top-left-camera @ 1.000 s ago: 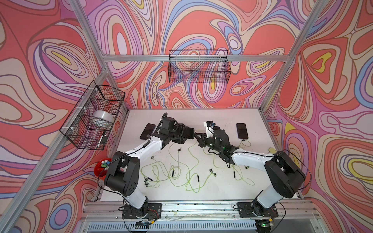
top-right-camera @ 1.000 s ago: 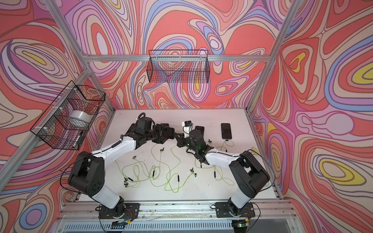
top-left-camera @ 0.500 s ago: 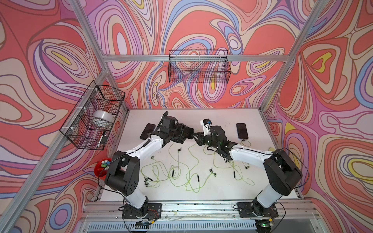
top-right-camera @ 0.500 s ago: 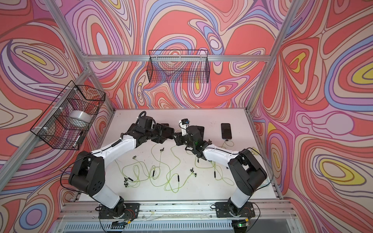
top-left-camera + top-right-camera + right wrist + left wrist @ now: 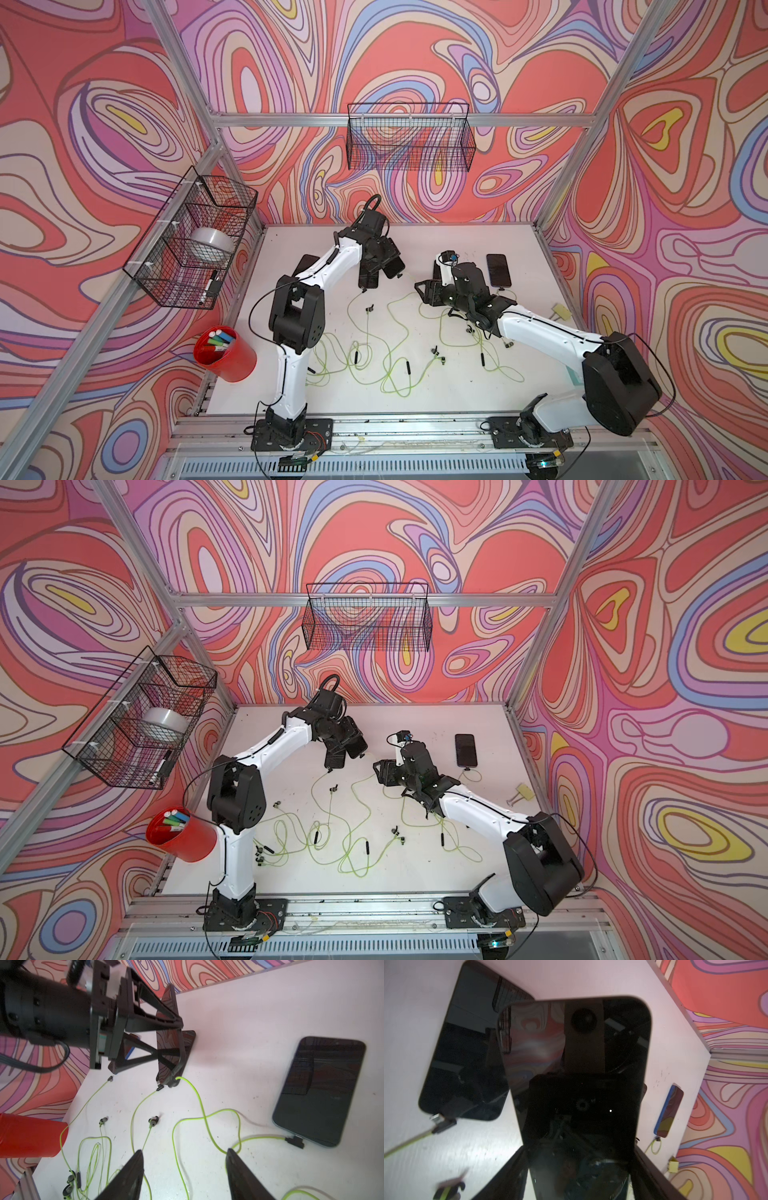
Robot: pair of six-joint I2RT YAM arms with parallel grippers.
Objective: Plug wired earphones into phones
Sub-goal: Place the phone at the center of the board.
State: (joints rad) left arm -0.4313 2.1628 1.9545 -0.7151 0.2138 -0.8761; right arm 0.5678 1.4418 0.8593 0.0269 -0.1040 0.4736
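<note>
Earphones (image 5: 390, 361): yellow-green cables are spread loose over the near half of the desk (image 5: 457, 395), as before.
Right gripper (image 5: 185, 1151): fingers are now spread wide with nothing between them. A second ago they were pinched together close to the raised phone (image 5: 577, 1084), and the gripper is now drawn back from it.
Plug (image 5: 173, 1083): one green cable is seen ending at the raised phone's lower end.
Left gripper (image 5: 580, 1147): the raised phone is kept clamped by its edges, tilted above the desk.
Far phone (image 5: 498, 269): laid flat, far right, unmoved.
</note>
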